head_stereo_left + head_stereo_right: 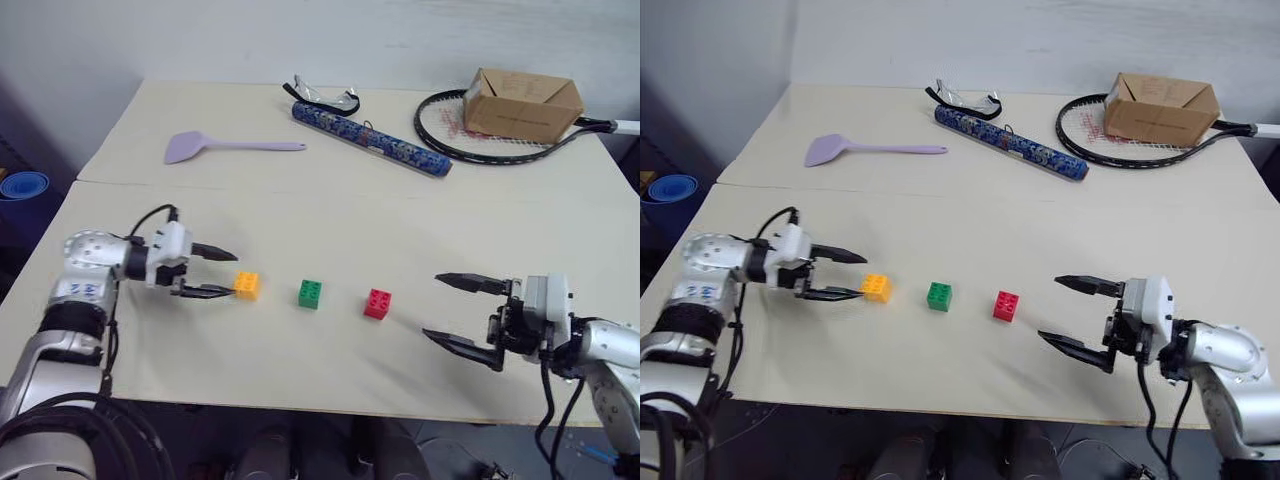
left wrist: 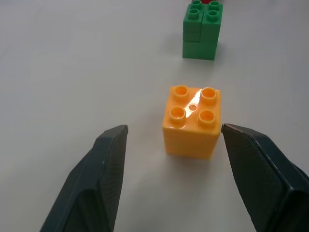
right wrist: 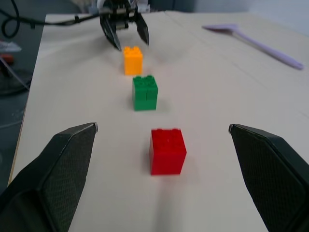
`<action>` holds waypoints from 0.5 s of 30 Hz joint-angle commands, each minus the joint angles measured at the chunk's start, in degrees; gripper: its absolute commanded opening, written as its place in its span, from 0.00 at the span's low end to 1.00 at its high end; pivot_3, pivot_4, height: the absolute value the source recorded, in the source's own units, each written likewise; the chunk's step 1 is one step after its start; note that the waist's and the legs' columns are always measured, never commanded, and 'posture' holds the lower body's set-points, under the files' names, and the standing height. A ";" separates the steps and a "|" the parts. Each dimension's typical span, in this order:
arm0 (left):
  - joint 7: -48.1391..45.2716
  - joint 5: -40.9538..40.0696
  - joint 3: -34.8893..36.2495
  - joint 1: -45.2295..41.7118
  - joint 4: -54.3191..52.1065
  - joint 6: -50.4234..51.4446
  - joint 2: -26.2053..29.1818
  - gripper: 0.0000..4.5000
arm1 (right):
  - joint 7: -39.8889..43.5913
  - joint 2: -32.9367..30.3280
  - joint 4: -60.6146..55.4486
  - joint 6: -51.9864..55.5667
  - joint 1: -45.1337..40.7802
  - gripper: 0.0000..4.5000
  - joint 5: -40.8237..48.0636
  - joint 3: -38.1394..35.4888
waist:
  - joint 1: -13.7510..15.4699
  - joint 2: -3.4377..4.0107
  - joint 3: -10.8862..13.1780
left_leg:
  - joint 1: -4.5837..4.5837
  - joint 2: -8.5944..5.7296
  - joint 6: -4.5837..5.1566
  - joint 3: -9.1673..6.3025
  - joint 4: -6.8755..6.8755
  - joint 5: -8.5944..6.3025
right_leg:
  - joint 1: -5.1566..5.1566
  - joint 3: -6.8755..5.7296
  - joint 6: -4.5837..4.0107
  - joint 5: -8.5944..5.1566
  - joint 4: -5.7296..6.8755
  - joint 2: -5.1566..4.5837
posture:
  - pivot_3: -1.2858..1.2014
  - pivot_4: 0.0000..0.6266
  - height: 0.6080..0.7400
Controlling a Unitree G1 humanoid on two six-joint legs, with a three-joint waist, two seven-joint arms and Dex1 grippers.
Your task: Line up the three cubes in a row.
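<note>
Cubes: we count three studded bricks on the table (image 1: 330, 225), standing in one row with gaps between them.
Orange cube (image 1: 247, 285): the row's left end; it sits upright on the table, studs up.
Green cube (image 1: 310, 293): we see it in the middle, apart from both neighbours.
Red cube (image 1: 379, 303): the row's right end, nearest our right arm.
Left gripper (image 1: 220, 271): we have its two black fingers spread apart, with the tips just beside the orange cube; in the left wrist view one fingertip (image 2: 236, 133) sits close against the brick's side and the other stands clear, so nothing is clamped.
Right gripper (image 1: 458, 312): fingers wide apart, holding nothing, aimed along the row and well clear of the red cube.
Far side of table: we count one lilac spatula (image 1: 200, 147), one pair of safety glasses (image 1: 325, 97), one blue patterned tube (image 1: 372, 138), one racket (image 1: 480, 135), and one cardboard box (image 1: 523, 103) resting on the racket's strings.
</note>
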 commanded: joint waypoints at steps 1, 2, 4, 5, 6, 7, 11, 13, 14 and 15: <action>2.45 -4.76 9.48 12.60 -14.42 6.77 5.63 0.72 | 4.87 -4.01 4.22 -0.52 -3.52 1.00 0.07 -2.26 | -0.47 0.00 0.03 | -0.01 0.04 -0.01 0.00 0.00 0.00 | 0.00 0.01 0.00 0.00 -0.03 0.01 | 0.52 0.24 1.00; 3.85 -6.07 12.37 17.08 -18.81 9.29 6.76 0.72 | 6.27 -5.12 5.25 -0.80 -4.14 1.00 -0.32 -2.31 | -0.42 0.02 0.04 | 0.00 0.07 -0.02 -0.01 0.00 -0.01 | 0.00 0.13 0.00 0.00 -0.03 -0.02 | 0.52 0.24 1.00; 6.42 -8.13 18.28 26.17 -27.54 13.60 8.42 0.72 | 8.20 -7.23 6.80 -0.28 -5.25 1.00 -0.37 -2.95 | -0.19 0.02 0.04 | 0.00 0.13 -0.06 -0.06 -0.01 -0.02 | 0.01 0.10 -0.02 -0.01 -0.07 -0.03 | 0.52 0.24 1.00; 7.50 -9.16 21.63 30.80 -31.77 15.85 8.84 0.72 | 8.78 -7.93 7.65 0.00 -5.89 1.00 -0.29 -3.33 | -0.12 0.03 0.05 | 0.00 0.15 -0.07 -0.08 -0.01 -0.03 | 0.02 0.11 -0.02 -0.01 -0.08 -0.03 | 0.52 0.24 1.00; 8.80 -9.63 24.25 34.29 -35.12 17.76 9.03 0.72 | 9.36 -8.44 8.47 0.02 -6.42 1.00 -0.36 -3.47 | 0.08 0.04 0.06 | 0.01 0.15 -0.08 -0.08 -0.01 -0.04 | 0.04 0.13 -0.02 -0.01 -0.10 -0.06 | 0.52 0.24 1.00; 9.79 -9.85 26.04 36.52 -37.49 19.28 9.00 0.72 | 9.77 -8.65 9.04 -0.05 -6.78 1.00 -0.49 -3.51 | 0.40 0.05 0.07 | 0.02 0.14 -0.08 -0.13 -0.01 -0.04 | 0.10 0.11 -0.02 -0.01 -0.13 -0.09 | 0.52 0.24 1.00; 12.92 -8.89 31.94 42.02 -41.86 22.10 8.06 0.72 | 12.17 -7.92 12.62 -2.70 -7.94 1.00 -2.58 -1.98 | 1.55 0.10 0.09 | 0.08 0.10 -0.15 -0.29 -0.01 -0.15 | 0.22 0.02 -0.04 -0.01 -0.44 -0.18 | 0.52 0.24 1.00; 13.42 -8.70 32.73 42.30 -42.73 22.59 7.57 0.72 | 13.02 -7.51 13.93 -4.06 -8.67 1.00 -3.53 -1.26 | 1.59 0.13 0.11 | 0.07 0.10 -0.17 -0.29 -0.01 -0.16 | 0.22 0.00 -0.04 -0.02 -0.45 -0.18 | 0.52 0.24 1.00; 12.76 -9.75 33.42 43.14 -43.63 24.24 7.73 0.72 | 13.00 -7.05 14.70 -4.42 -9.26 1.00 -3.82 -0.86 | 1.54 0.14 0.11 | 0.07 0.10 -0.18 -0.29 -0.01 -0.17 | 0.21 -0.01 -0.04 -0.02 -0.46 -0.17 | 0.52 0.24 1.00; 12.37 -9.65 34.22 44.57 -44.68 25.33 8.16 0.72 | 12.39 -6.43 15.25 -4.12 -9.75 1.00 -3.75 -0.79 | 1.54 0.14 0.11 | 0.06 0.10 -0.19 -0.29 -0.01 -0.17 | 0.21 -0.01 -0.04 -0.02 -0.46 -0.16 | 0.52 0.24 1.00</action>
